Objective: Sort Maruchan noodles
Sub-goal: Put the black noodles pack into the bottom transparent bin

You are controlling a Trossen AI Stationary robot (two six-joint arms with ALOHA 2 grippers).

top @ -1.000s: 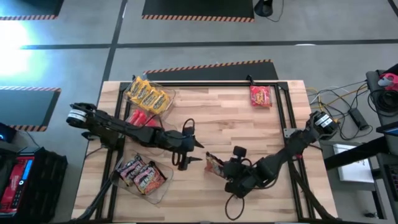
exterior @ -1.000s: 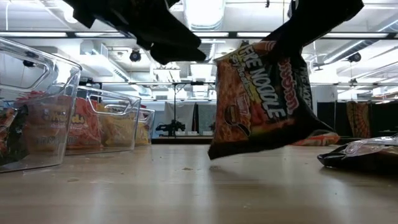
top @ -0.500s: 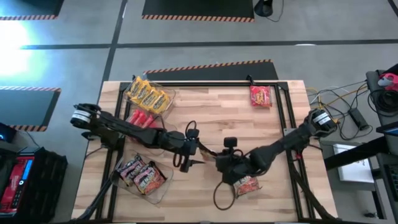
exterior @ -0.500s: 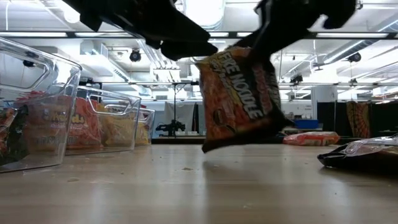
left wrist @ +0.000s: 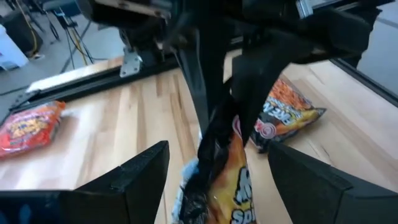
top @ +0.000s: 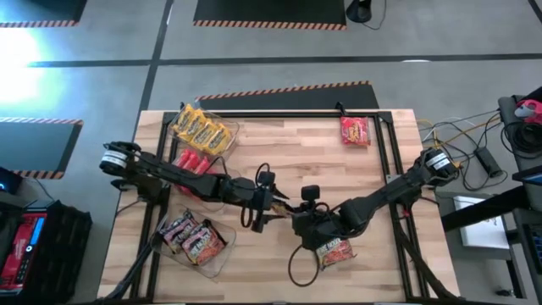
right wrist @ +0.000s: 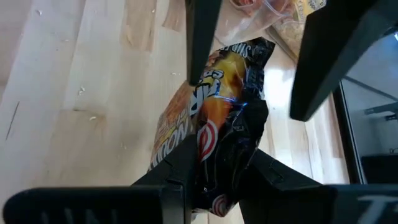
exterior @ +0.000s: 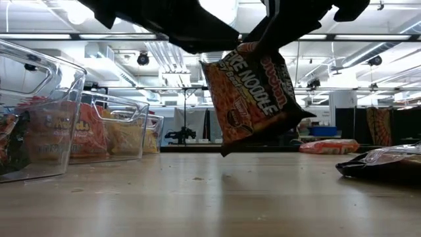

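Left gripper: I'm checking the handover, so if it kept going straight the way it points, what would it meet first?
Most likely the noodle packet hanging from the right gripper. The left gripper is open, its fingers either side of the packet's edge; how much gap remains is unclear.

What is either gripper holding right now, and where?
The right gripper pinches a noodle packet by its top edge, clear of the table. The open left gripper straddles it, holding nothing.
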